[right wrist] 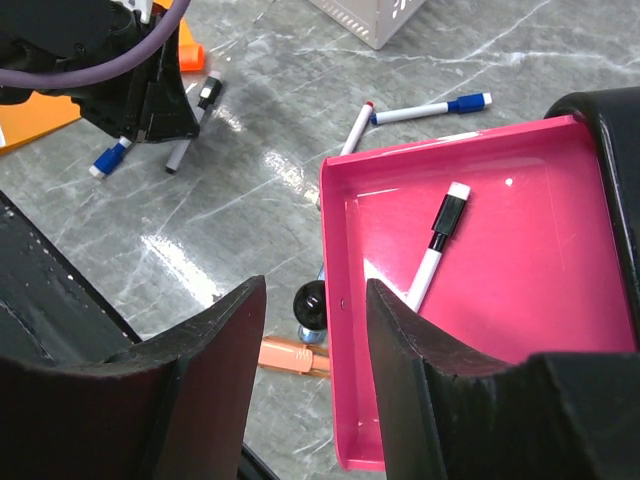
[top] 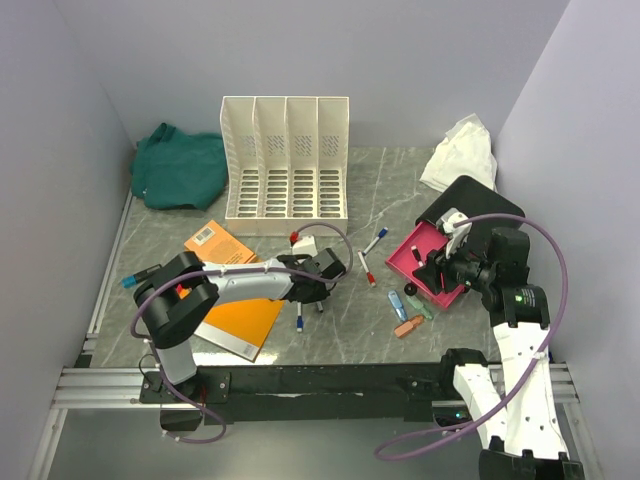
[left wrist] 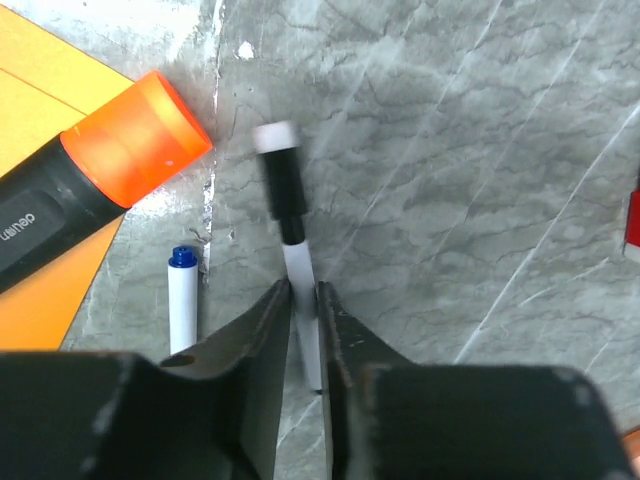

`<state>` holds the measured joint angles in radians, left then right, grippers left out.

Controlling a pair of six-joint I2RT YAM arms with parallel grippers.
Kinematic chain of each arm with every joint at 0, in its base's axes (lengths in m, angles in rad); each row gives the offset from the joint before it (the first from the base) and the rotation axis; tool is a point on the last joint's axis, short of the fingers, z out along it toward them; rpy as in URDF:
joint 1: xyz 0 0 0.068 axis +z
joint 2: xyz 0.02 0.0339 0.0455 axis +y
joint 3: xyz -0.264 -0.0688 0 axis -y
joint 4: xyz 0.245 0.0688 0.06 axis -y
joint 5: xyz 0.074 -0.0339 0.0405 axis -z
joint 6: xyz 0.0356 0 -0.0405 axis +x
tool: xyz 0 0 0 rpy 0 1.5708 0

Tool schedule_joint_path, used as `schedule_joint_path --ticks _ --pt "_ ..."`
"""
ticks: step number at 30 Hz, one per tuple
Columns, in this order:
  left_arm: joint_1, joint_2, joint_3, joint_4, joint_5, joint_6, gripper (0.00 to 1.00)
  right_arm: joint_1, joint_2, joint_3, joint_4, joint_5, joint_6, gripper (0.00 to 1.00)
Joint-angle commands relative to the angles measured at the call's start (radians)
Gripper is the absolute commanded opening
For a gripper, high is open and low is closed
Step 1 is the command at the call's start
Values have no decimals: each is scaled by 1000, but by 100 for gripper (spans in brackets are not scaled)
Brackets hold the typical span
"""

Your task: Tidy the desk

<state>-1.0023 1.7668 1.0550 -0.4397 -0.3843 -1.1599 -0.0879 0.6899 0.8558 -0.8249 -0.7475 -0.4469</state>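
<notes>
Stone counter (top: 390,190), cluttered.
L hand (left wrist: 303,295) is clamped on white marker (left wrist: 283,195); R hand (right wrist: 315,295) held apart over pink tray (right wrist: 520,250).

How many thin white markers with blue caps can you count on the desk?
2. One blue-capped marker lies near the pink tray; the other lies beside the left gripper. Others may be hidden under the arms.
</notes>
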Motion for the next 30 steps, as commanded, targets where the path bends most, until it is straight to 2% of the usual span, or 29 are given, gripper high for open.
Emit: schedule_joint_path --ticks 1,7,14,17,22,25,30 --pt "-16 1 -19 -59 -5 66 18 -7 -7 32 1 -9 -9 53" --pt "-33 -146 -61 16 34 161 10 -7 -9 60 -13 17 -7 53" --pt "-33 -317 -84 162 180 233 4 -7 -13 106 0 111 52 53" --pt "-39 -362 -76 272 286 255 4 -10 -12 138 24 192 95 63" --pt "-64 -310 34 377 431 238 3 -33 -6 216 66 401 212 72" --pt "-65 -239 109 465 502 195 2 -56 -1 250 73 410 269 73" --pt "-70 -98 282 548 542 120 3 -114 -6 270 87 389 333 74"
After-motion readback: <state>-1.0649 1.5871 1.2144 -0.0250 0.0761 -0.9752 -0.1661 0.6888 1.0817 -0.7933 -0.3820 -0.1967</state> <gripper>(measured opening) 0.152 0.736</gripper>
